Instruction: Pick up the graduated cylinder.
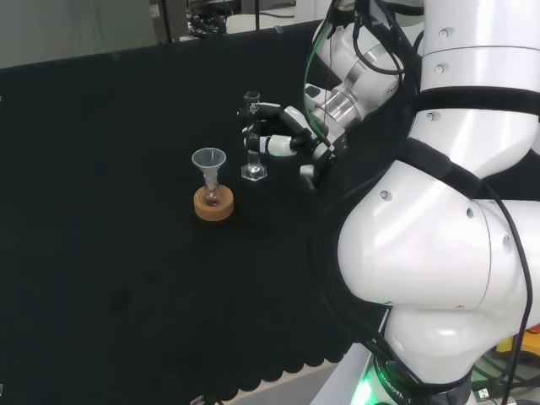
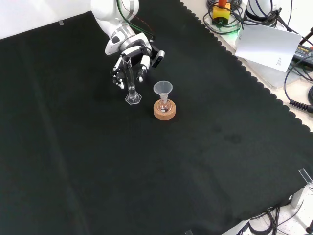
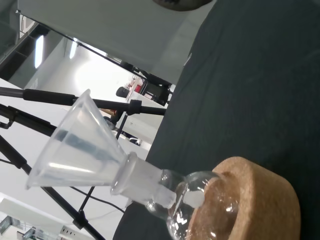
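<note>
Hand [image 2: 131, 58] w/ curled fingers round upright cylinder [image 2: 130, 83].

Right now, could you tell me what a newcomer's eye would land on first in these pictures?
Probably the black and white hand, its fingers curled around the clear cylinder that stands upright on the black cloth, in the upper left of the front view. Just right of it there, a small flask with a funnel in its neck sits on a cork ring.

Cork stand [image 3: 250, 200] cut off at edge
</note>
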